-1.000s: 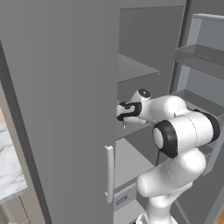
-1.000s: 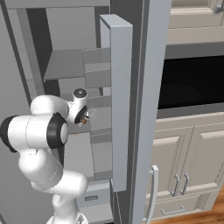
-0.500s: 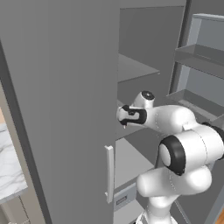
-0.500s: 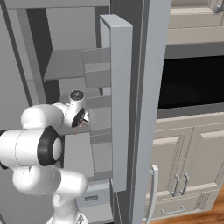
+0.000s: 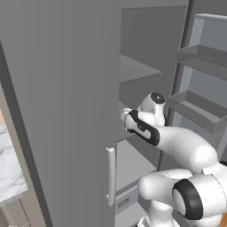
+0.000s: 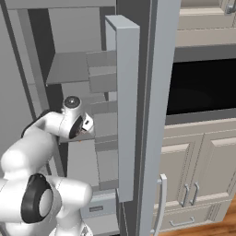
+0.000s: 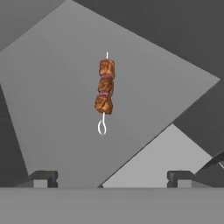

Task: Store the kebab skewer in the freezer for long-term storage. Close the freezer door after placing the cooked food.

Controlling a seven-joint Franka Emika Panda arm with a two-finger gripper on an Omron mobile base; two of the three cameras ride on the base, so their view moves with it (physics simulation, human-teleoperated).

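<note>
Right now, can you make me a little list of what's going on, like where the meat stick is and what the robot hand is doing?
meat stick: the kebab skewer lies flat on a grey freezer shelf, nothing touching it
robot hand: the gripper is open and empty, fingertips wide apart, apart from the skewer
freezer door: freezer door open, with grey shelf bins
other door: plain grey door with pale handle
done so far: skewer is in the freezer; door not yet closed
</note>
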